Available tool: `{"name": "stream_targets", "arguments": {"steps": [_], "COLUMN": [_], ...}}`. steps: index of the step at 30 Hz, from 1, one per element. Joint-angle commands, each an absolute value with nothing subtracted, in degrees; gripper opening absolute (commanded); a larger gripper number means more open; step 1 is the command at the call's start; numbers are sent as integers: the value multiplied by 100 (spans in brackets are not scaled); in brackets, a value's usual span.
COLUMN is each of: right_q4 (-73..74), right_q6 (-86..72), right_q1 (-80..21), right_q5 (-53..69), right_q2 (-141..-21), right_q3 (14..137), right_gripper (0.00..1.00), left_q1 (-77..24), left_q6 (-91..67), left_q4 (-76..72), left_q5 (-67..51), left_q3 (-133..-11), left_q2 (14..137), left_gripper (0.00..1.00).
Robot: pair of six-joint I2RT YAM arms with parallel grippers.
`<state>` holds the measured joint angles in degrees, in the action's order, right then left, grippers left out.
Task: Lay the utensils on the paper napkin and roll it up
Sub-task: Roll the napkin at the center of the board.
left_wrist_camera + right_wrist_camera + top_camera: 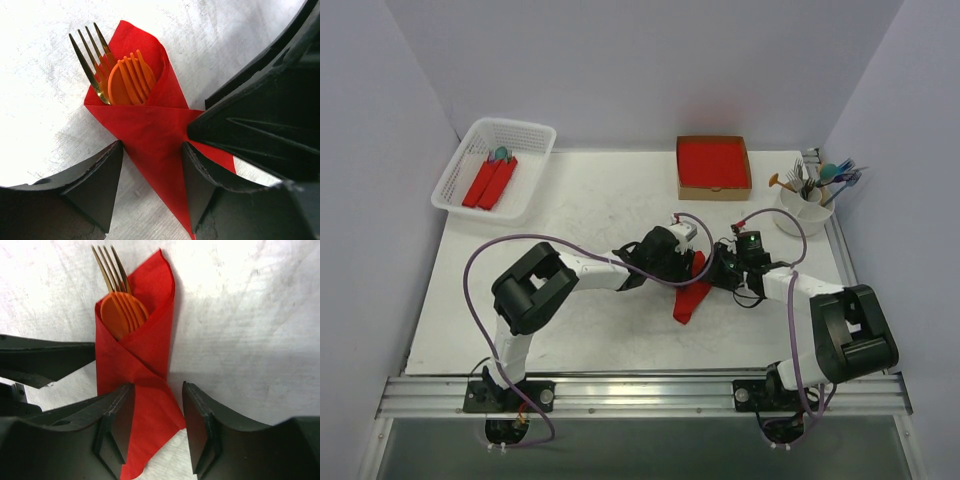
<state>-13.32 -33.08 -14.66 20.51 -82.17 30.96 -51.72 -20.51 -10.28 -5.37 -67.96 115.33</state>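
The paper napkin point(689, 300) lies mid-table, folded into a red cone around the utensils. It shows in the left wrist view point(150, 125) and the right wrist view point(145, 355). A gold fork point(89, 62) and an orange spoon point(119, 87) stick out of its open end, with orange tines lying over the spoon bowl. The fork point(107, 267) and the spoon point(116, 320) also show in the right wrist view. My left gripper point(677, 262) point(151, 150) is open, its jaws either side of the cone's narrow end. My right gripper point(718, 270) point(157, 390) is open, astride the same end from the other side.
A white basket point(525, 130) at the far left holds red rolls point(490, 182). A brown cardboard box with a red stack point(713, 163) stands at the back. A white cup point(802, 212) of spare utensils stands at the far right by the metal rail.
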Motion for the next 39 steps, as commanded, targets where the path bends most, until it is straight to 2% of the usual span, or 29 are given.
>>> {"name": "stream_targets", "arguments": {"steps": [1,7,20,24,31,39], "right_q4": [-1283,-1468,-1108,-967,-1054,-1230], "right_q6": [-3199,-3120,-3050,-3067,-3199,-3384], "right_q1": [-1398,-1406,-1608,-1748,-1951,-2039], "right_q5": [1942,2065,1811,1600,1459,1441], "right_q2": [-8358,-8709,-9017,-9131,-9246,-9413], "right_q3": [3260,3419,3683,3700,3507,3393], "right_gripper": [44,60,60,53,50,36], "left_q1": [-5212,-5238,-5256,-5256,-5265,-5256], "left_q6": [-2004,-2013,-2021,-2039,-2092,-2101], "left_q4": [-782,-861,-1055,-1116,-1336,-1406], "left_q5": [-519,-554,-633,-633,-677,-721], "left_q3": [-6715,-6662,-6522,-6460,-6293,-6258], "left_q2": [11689,11681,11584,11593,11584,11584], "left_gripper": [59,59,61,61,64,64]}}
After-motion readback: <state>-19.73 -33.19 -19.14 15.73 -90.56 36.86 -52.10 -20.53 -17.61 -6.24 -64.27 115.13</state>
